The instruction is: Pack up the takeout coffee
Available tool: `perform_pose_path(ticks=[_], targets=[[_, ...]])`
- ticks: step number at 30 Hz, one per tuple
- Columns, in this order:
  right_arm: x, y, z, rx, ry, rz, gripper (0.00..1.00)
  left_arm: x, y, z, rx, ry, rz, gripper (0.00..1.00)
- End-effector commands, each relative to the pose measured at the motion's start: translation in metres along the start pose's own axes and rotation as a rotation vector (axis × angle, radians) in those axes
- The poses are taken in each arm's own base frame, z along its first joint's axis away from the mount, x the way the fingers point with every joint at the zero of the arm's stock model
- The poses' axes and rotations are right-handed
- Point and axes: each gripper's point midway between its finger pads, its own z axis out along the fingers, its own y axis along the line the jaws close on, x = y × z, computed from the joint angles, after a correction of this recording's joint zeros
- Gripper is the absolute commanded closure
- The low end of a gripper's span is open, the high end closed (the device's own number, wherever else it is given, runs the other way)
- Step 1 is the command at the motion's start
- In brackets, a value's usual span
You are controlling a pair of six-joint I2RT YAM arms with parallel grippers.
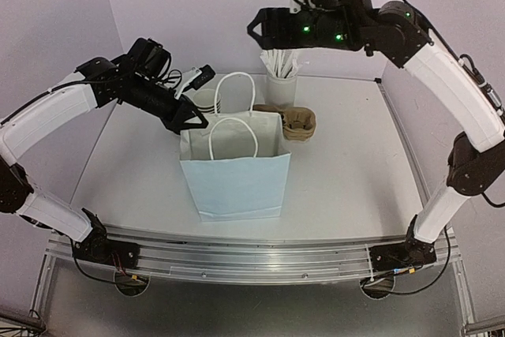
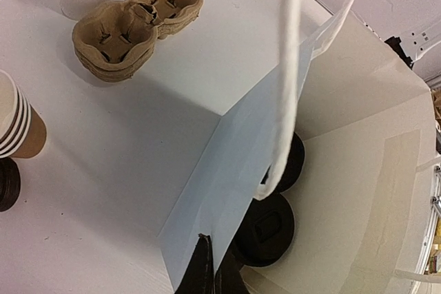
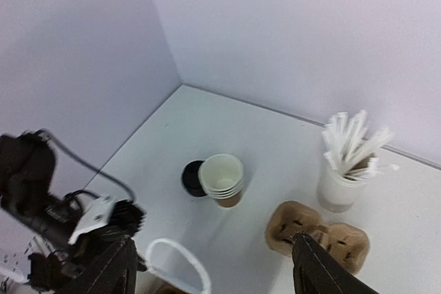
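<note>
A pale blue paper bag (image 1: 237,175) stands open in the middle of a white table (image 1: 355,155), between two robot arms.

The left gripper (image 1: 188,120) reaches in from the left. Its fingers are pressed together on the bag's upper left edge and pinch the paper wall. The left wrist view looks down into the bag, where two lidded cups (image 2: 265,228) stand side by side on the bottom, black lids up.

The right gripper (image 3: 212,242) hangs high over the far part of the table. Its fingers are spread wide with nothing between them.

The coffee not yet packed is behind the bag, at the far left. A stack of kraft cups (image 3: 224,178) stands upright with its open white mouth facing up. A black lid (image 3: 191,178) lies flat just to its left, touching it or nearly so.

From the right gripper, the stack lies below and a little to the left, with its long axis vertical. The left gripper is closer to the stack but is busy holding the bag. The right one is therefore probably the hand to fetch the cups, and it would need to descend a long way.

A brown cardboard carrier (image 1: 298,122) sits just right of the bag's far corner. A holder of white sticks (image 3: 339,187) stands beyond it, well to the right of the stack.
</note>
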Motion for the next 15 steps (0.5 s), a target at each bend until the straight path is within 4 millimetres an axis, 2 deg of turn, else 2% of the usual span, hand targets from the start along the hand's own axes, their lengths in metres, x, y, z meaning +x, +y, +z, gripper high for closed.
perform_pose_path(ticks=[1, 4, 6, 8, 13, 15], targets=[[-0.002, -0.093, 0.034, 0.194, 0.017, 0.028, 0.29, -0.010, 0.002, -0.002, 0.007, -0.008, 0.033, 1.00], [0.007, -0.128, 0.068, 0.230, 0.071, 0.000, 0.31, -0.011, 0.005, -0.002, 0.003, -0.004, 0.051, 1.00], [0.008, -0.150, 0.086, 0.234, 0.089, 0.014, 0.35, -0.013, 0.007, -0.002, 0.001, -0.002, 0.065, 1.00], [0.015, -0.168, 0.114, 0.232, 0.115, 0.018, 0.40, -0.015, 0.007, 0.000, 0.005, 0.005, 0.085, 1.00], [0.019, -0.181, 0.171, 0.163, 0.122, -0.008, 0.47, -0.016, 0.006, 0.002, 0.019, 0.016, 0.145, 1.00], [0.027, -0.184, 0.193, 0.137, 0.132, -0.018, 0.48, -0.018, 0.007, 0.002, 0.017, 0.018, 0.169, 1.00]])
